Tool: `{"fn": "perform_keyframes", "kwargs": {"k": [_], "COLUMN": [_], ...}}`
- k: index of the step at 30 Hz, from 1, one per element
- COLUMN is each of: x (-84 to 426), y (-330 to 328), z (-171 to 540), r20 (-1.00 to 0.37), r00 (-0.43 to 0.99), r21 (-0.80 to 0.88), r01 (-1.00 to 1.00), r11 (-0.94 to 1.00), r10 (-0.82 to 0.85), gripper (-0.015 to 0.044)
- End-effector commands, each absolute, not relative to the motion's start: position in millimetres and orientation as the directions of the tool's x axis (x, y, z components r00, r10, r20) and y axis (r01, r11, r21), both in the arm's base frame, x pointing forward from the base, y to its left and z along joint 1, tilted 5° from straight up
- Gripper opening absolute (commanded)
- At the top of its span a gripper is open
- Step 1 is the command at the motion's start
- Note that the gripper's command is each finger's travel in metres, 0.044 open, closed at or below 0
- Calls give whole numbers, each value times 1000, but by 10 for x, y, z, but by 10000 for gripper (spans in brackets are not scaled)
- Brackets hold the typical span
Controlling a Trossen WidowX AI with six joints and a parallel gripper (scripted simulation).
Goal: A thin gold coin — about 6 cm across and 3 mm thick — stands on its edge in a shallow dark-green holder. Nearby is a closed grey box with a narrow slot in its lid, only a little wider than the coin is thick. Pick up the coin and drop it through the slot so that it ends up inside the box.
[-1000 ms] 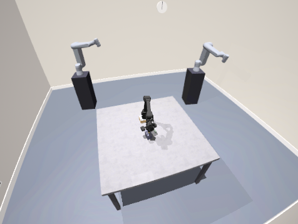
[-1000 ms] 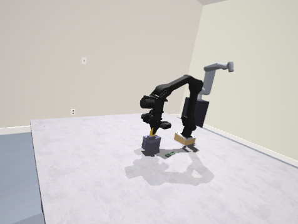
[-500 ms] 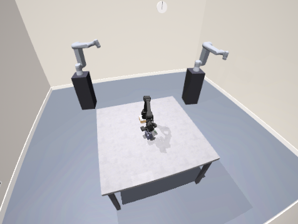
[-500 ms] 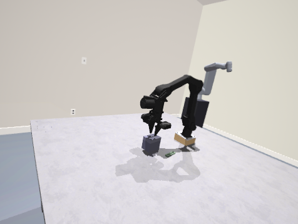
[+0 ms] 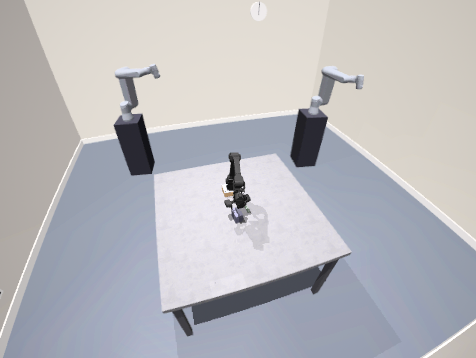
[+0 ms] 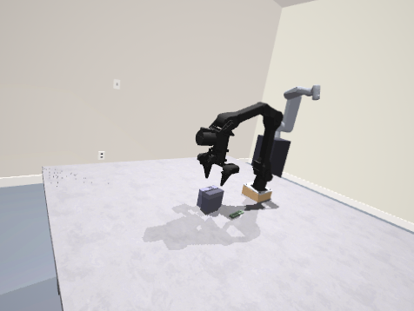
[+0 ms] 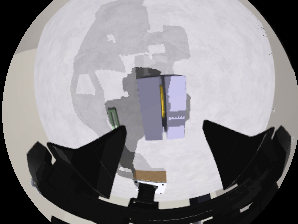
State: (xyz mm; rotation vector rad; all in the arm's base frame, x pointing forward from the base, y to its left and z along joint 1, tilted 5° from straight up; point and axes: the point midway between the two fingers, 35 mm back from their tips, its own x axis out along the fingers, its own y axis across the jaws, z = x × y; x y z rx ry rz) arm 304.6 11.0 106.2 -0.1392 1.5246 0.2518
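The grey box stands upright on the table. The gold coin shows as a thin yellow strip on edge within the lid's slot in the wrist view. No gold shows above the lid in the exterior view, and how deep the coin sits cannot be told. The shallow green holder is beside the box and holds no coin. My gripper is wide open and empty, pointing down above the box, one finger to each side of the slot in the wrist view.
The arm's orange-sided base stands on the table behind the holder and box. Two grey arms on dark pedestals stand beyond the table. The arm's shadow falls around the box.
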Motion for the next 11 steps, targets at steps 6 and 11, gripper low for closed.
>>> {"fn": "perform_keyframes", "kwargs": {"k": [6,11], "x": [3006,3006], "y": [80,80], "z": [1469,1469], "r20": [-997,-997], "r00": [33,33], "r21": [65,65], "r01": [-251,-251], "r11": [966,966], "r10": [76,76], "gripper": [440,440]}}
